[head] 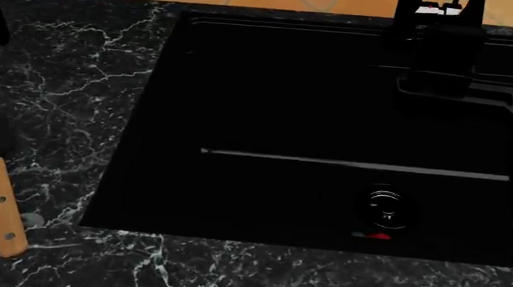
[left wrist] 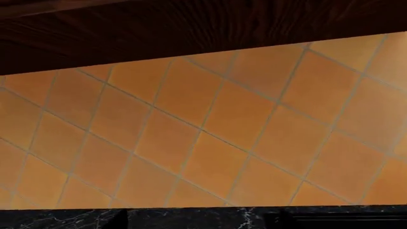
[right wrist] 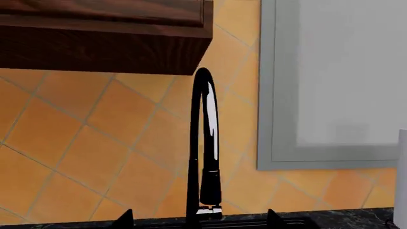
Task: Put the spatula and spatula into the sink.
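1 spatula showing, both claws partly in shot

1 spatula (head: 3, 207) is all i can find, its light wooden handle with 3 dark rivets, lying on the black marble counter (head: 70, 96) off the near-left corner of the sink (head: 331, 108). the dark blob at its far end is the blade. handle sits close to the basin edge but not over it, and nothing spatula-shaped is inside the basin.

sink is a big glossy black basin with a thin pale ridge line (head: 354, 165) across it and a round drain (head: 386, 207) near the front. the black faucet (right wrist: 205, 143) rises at the back edge.

placing stuff relative to the claws is tough, since just the fingertips of each show at the bottom of its wrist view, so i can't tell how far open they are or whether they've got hold of anything. the left wrist cam mostly sees orange wall tile (left wrist: 210, 138) under a dark wood cabinet (left wrist: 159, 28). the right wrist cam faces the faucet straight on, with a grey-framed window (right wrist: 337, 81) beside it.
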You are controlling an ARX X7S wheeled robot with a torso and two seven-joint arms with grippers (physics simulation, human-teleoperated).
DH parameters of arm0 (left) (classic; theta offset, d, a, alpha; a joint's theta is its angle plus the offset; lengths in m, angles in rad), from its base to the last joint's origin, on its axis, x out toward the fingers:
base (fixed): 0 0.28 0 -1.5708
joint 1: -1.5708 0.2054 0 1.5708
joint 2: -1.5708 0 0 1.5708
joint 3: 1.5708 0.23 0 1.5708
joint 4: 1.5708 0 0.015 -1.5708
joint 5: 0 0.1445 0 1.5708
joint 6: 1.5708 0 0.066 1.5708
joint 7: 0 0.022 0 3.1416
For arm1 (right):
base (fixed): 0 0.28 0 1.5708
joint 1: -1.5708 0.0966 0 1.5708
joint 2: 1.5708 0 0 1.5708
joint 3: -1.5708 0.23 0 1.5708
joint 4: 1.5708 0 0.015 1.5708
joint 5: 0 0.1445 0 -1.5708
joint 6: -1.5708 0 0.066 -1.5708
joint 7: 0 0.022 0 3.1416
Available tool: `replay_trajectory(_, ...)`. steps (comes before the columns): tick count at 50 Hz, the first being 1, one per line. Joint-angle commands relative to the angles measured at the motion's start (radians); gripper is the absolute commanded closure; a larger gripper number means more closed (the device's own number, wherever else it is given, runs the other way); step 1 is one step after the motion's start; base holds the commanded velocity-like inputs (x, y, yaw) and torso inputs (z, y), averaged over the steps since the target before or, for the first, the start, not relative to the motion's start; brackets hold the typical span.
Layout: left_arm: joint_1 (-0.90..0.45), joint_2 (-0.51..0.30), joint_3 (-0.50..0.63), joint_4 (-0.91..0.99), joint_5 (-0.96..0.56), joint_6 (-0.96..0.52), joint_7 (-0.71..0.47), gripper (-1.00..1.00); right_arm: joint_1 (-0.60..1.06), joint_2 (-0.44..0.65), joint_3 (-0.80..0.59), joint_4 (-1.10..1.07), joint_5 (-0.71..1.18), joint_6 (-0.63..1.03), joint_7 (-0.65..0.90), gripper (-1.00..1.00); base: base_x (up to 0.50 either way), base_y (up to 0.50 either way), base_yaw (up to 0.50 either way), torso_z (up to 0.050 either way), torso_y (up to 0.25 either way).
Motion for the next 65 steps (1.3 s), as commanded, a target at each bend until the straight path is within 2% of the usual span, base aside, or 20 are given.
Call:
replay_trajectory(1,0.000,0.001,0.007,-0.008,-0.003,0.007,-0.003,-1.00,-0.007,0.005,0.009,0.012,0.022,-0.016,0.016,-1.00,0.21,0.00,0.00,0.000,0.000)
replay_trajectory(29,0.004,0.003,0.002,-0.021,-0.018,0.010,-0.008,-1.00,-0.009,0.011,-0.001,0.034,0.072,-0.034,0.050,-1.00,0.04,0.00,0.00,0.000,0.000)
replay_trajectory(49,0.011,0.000,-0.004,-0.015,-0.028,0.003,-0.014,-1.00,-0.009,0.026,-0.026,0.037,0.087,-0.066,0.059,-1.00,0.29,0.00,0.00,0.000,0.001)
replay_trajectory(55,0.001,0.014,-0.022,0.002,-0.042,-0.045,-0.027,-1.00,-0.017,0.031,-0.036,0.045,0.081,-0.088,0.054,-1.00,0.00,0.00,0.00,0.000,0.000)
replay_trajectory(59,-0.018,0.027,-0.030,0.041,-0.069,-0.174,-0.039,-1.00,-0.020,0.034,-0.035,0.044,0.085,-0.089,0.057,-1.00,0.00,0.00,0.00,0.000,0.000)
replay_trajectory(62,-0.065,0.041,-0.029,0.066,-0.076,-0.332,-0.078,-1.00,-0.029,0.035,-0.031,0.040,0.092,-0.088,0.060,-1.00,0.00,0.00,0.00,0.000,0.000)
replay_trajectory(65,-0.082,-0.077,-0.084,-0.078,-0.526,-0.344,-0.523,-1.00,-0.036,0.039,-0.019,0.038,0.100,-0.088,0.063,-1.00,0.00,0.00,0.00,0.000,0.000)
